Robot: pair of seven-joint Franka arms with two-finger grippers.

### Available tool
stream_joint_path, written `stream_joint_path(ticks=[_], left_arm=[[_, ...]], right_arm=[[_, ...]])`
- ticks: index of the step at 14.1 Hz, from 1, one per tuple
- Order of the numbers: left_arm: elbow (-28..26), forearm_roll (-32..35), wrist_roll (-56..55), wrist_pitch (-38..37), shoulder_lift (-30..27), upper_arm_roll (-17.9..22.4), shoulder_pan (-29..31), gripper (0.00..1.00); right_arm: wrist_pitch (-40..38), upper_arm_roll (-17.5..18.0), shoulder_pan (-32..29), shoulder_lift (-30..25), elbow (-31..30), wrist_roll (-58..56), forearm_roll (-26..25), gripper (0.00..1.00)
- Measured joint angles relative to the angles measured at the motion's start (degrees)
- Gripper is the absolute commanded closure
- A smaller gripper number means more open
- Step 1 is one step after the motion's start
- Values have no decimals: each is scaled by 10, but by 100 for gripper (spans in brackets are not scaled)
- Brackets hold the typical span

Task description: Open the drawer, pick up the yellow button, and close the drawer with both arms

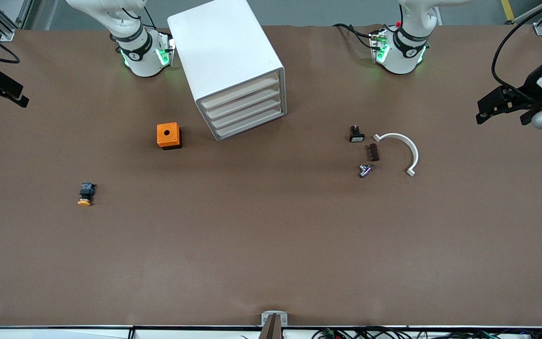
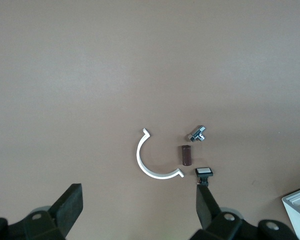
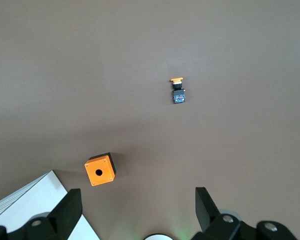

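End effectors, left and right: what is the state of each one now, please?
Left end effector: open, holding nothing, over the table's left-arm end.
Right end effector: open, holding nothing, over the table's right-arm end.

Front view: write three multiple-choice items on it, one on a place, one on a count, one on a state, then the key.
1. The small orange-capped black button lies:
A. in a drawer
B. on the bare table, nearer the camera than the orange cube with a hole
C. on the cabinet

2. Drawers in the big white boxy cabinet:
A. two
B. six
C. four

3. The uppermost off-white drawer is:
A. shut
B. pulled out
C. removed

Key: B, it lies lower in view than the cube; C, four fronts show; A, its front sits flush.
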Motion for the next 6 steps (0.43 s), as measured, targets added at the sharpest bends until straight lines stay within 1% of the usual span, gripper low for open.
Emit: stream_joint_path(ticks=[6], left_arm=[[0,0,0,0,0,0,0,0]], right_arm=[[3,-3,0,-4,0,0,0,0]])
